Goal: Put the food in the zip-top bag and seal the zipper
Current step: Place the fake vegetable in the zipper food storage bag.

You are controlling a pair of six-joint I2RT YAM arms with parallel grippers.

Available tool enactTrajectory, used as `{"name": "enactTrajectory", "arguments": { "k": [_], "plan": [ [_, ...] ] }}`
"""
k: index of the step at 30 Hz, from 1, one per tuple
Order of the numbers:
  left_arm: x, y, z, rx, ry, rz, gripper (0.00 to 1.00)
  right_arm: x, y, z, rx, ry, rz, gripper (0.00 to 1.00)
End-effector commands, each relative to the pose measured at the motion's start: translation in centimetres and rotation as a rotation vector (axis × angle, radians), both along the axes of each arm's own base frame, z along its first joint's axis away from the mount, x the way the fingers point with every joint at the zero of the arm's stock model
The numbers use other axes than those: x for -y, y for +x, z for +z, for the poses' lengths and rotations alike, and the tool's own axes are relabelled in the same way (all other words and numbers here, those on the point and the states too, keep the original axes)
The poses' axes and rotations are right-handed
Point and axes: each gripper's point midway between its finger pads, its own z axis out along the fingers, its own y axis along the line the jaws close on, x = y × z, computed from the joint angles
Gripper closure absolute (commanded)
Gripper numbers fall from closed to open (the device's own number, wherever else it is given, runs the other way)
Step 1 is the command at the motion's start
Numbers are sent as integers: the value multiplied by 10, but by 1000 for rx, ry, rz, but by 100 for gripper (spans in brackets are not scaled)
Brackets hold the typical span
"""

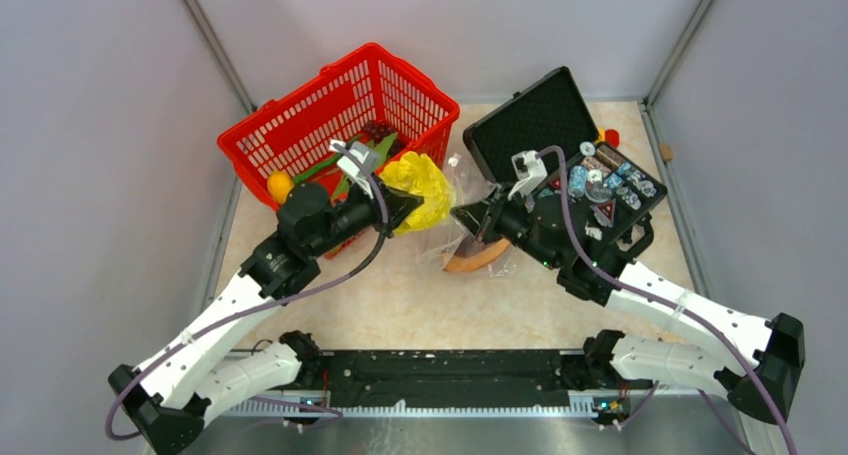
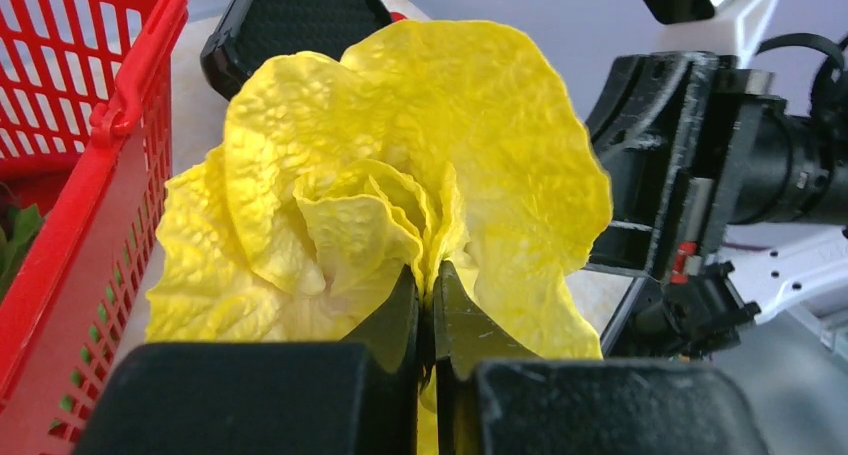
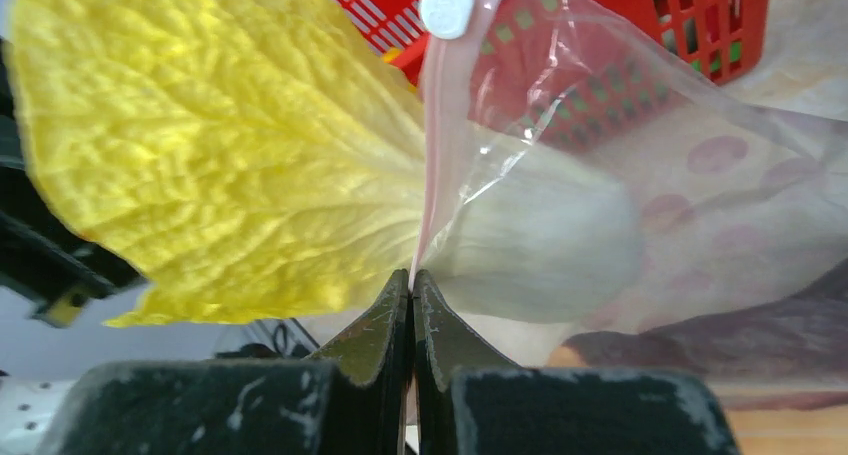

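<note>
My left gripper (image 1: pixel 412 203) (image 2: pixel 428 275) is shut on a yellow leafy toy food (image 1: pixel 422 183) (image 2: pixel 400 155) and holds it beside the red basket, at the bag's mouth. My right gripper (image 1: pixel 462 217) (image 3: pixel 411 275) is shut on the pale pink zipper strip (image 3: pixel 430 165) of the clear zip-top bag (image 1: pixel 458 190) (image 3: pixel 680 165) and holds that edge up. In the right wrist view the food's white stem end (image 3: pixel 540 235) shows behind the clear plastic. An orange curved piece (image 1: pixel 478 259) lies under the right gripper. The white slider (image 3: pixel 446 7) sits at the strip's far end.
The red mesh basket (image 1: pixel 330 115) (image 2: pixel 100 125) stands at the back left with an orange fruit (image 1: pixel 279 185), green pods (image 1: pixel 320 165) and dark grapes (image 1: pixel 378 130). An open black case (image 1: pixel 530 115) with poker chips (image 1: pixel 610 180) stands at the back right, close behind the right arm.
</note>
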Motion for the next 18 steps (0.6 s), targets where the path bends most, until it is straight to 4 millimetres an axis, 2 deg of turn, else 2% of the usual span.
{"name": "enactTrajectory", "arguments": {
  "k": [1, 6, 10, 15, 17, 18],
  "plan": [
    [15, 15, 21, 39, -150, 21, 100, -8, 3, 48, -7, 259, -12, 100],
    [14, 19, -3, 43, -140, 138, 100, -10, 2, 81, -4, 419, -6, 100],
    [18, 12, 7, 109, -179, 168, 100, -13, 0, 100, -19, 532, 15, 100],
    [33, 1, 4, 146, -101, 108, 100, -13, 2, 113, -1, 570, 13, 100],
    [38, -2, -9, 152, -14, 60, 100, -11, 2, 116, 14, 576, 5, 100],
    [43, -6, -15, 154, 33, 11, 95, -9, 3, 117, 22, 574, -3, 100]
  ]
}}
